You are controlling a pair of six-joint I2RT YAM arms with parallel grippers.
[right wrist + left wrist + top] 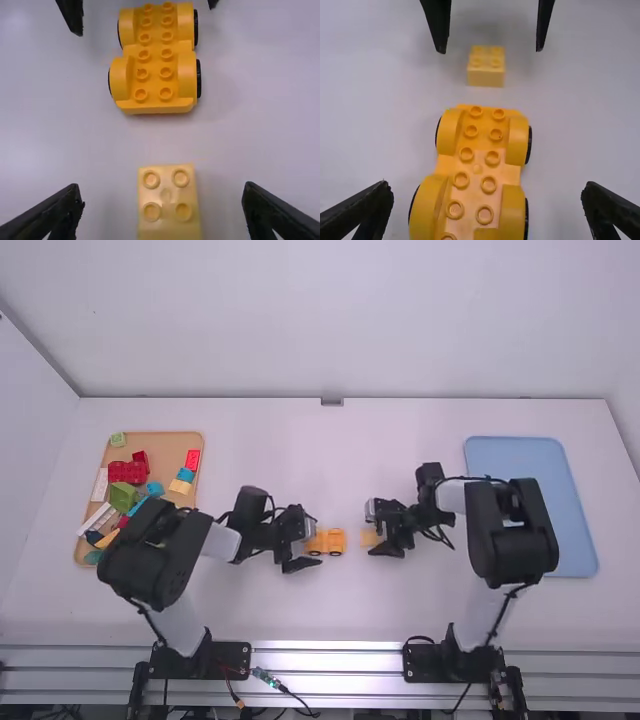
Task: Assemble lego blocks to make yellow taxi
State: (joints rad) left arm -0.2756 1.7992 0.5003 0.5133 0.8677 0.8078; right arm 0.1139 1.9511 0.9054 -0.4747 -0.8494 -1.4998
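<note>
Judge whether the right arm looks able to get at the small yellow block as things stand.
Probably yes: the open right gripper has a finger to either side of the block, and the wheeled base sits apart from it.

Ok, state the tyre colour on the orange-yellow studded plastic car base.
Black tyres, clearest in the right wrist view.

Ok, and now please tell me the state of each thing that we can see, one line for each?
Left gripper: open, fingers on either side of the car base.
Right gripper: open, fingers on either side of the small block.
Car base: upright on its wheels, studs bare.
Small yellow block: loose, studs up, apart from the base.
Tan tray: holding assorted blocks.
</note>
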